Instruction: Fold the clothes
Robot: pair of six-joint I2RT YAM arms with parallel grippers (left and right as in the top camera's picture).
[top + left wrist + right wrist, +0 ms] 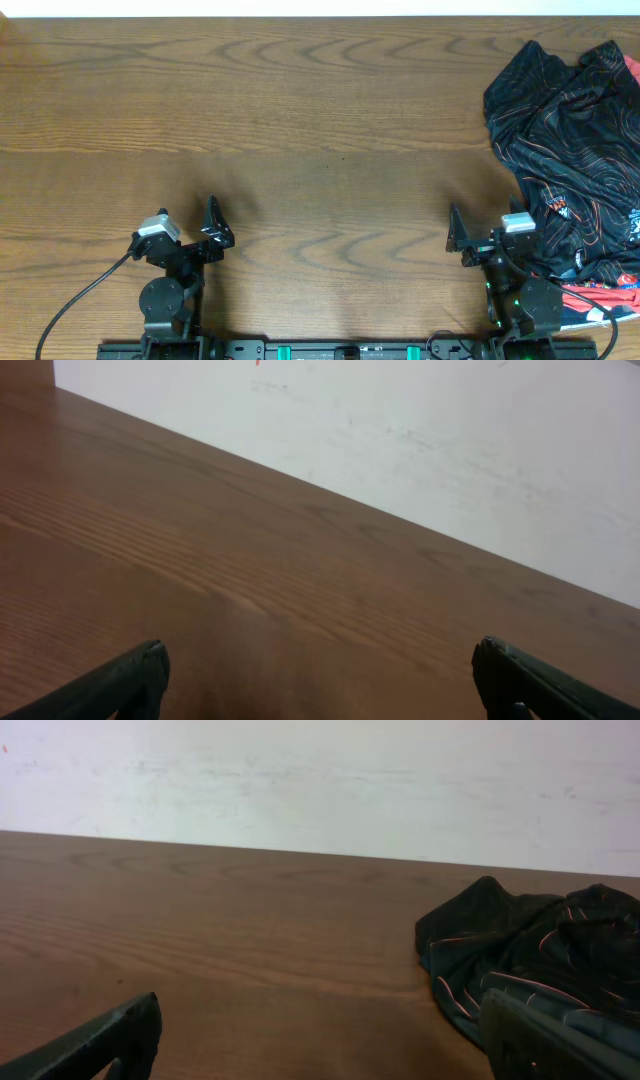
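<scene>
Both arms parked at the near edge of the brown wood-grain table (300, 120): left gripper (318, 665) at 7 o'clock, right gripper (320, 1020) at 5 o'clock. In both wrist views the jaws are spread wide, with nothing held between them and bare wood showing, with the black garment also in the right view.

The crumpled black garment with thin orange contour-line print (565, 150) is bunched from 2 to 4 o'clock and runs off the right side of the overhead view. Its lower left edge lies just beside the right gripper. No collar, sleeve or hem can be made out in the heap. A red-and-white patch (592, 300) is seen at the pile's near end; whether it is a separate piece cannot be told.

Handling, as judged: a light, limp, probably slick sports fabric. Sagging and sliding are expected, and no shape will be held. A pinch on an outer edge fold at the pile's 9 o'clock side is suggested, and layers bunched underneath may come up with it. Spreading flat is needed first, so folding is not yet started.
</scene>
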